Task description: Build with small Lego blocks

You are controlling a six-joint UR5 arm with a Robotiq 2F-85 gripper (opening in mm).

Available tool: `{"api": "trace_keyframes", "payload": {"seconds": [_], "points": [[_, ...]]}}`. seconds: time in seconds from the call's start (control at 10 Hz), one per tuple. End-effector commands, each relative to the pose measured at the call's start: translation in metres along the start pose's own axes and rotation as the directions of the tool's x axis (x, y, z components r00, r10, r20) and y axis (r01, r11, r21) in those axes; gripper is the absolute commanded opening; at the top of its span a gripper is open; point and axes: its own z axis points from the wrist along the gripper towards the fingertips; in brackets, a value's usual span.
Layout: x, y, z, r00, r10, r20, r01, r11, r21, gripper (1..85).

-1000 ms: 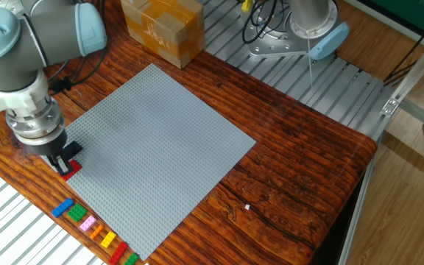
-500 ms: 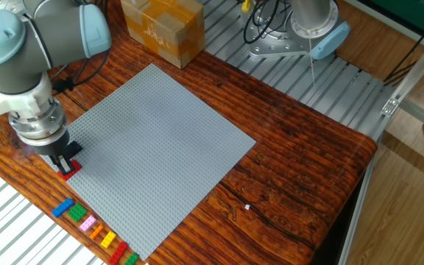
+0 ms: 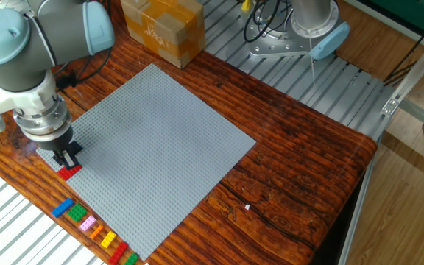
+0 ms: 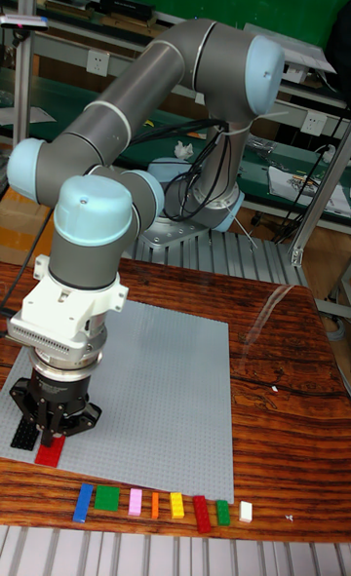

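Gripper [image 3: 68, 157] [image 4: 54, 433]: lower left of the fixed view, pointing down over the near-left corner of the grey baseplate [image 3: 160, 147] [image 4: 166, 391]. Dark fingers close together; whether pinching anything, cannot tell. Tips just above a red block [image 3: 69, 172] [image 4: 50, 450], contact not clear.

Black block [image 4: 23, 431]: on the baseplate corner, just beside the red block, toward the left edge of the tall fixed view; partly hidden behind the gripper body.

Row of small Lego blocks on the wooden table [image 3: 300, 162] [image 4: 283, 420], along the baseplate's near edge. In the tall fixed view, left to right: blue [image 4: 84, 502], wide green [image 4: 106, 499], pink [image 4: 135, 502], thin orange [image 4: 154, 505], yellow [image 4: 176, 505], long red [image 4: 201, 513], small green [image 4: 222, 511], white [image 4: 246, 511]. In the fixed view, the same row at lower left, running diagonally from blue [image 3: 63, 207] down to the frame's bottom edge.

Cardboard box [image 3: 162, 28]: top centre-left of the fixed view, on the table beyond the baseplate's far corner.

Robot base [image 3: 311, 26]: top right-of-centre of the fixed view, on the ribbed metal surface.
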Motion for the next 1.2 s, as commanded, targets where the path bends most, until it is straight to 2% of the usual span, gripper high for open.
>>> {"api": "trace_keyframes", "payload": {"seconds": [0.0, 0.1, 0.3, 0.7, 0.8, 1.1], "points": [[0.005, 0.001, 0.005, 1.000, 0.006, 0.003, -0.006, 1.000, -0.023, 1.0], [0.003, 0.002, 0.011, 1.000, 0.003, 0.019, -0.002, 0.999, -0.038, 1.0], [0.002, 0.000, 0.011, 1.000, -0.006, 0.023, 0.007, 0.999, -0.041, 1.0], [0.012, -0.007, -0.014, 0.998, 0.001, -0.061, -0.001, 1.000, -0.006, 1.0], [0.011, -0.005, -0.015, 0.997, 0.016, -0.072, -0.016, 1.000, 0.006, 1.0], [0.009, 0.006, -0.014, 0.997, 0.024, -0.078, -0.024, 1.000, 0.004, 1.0]]}}
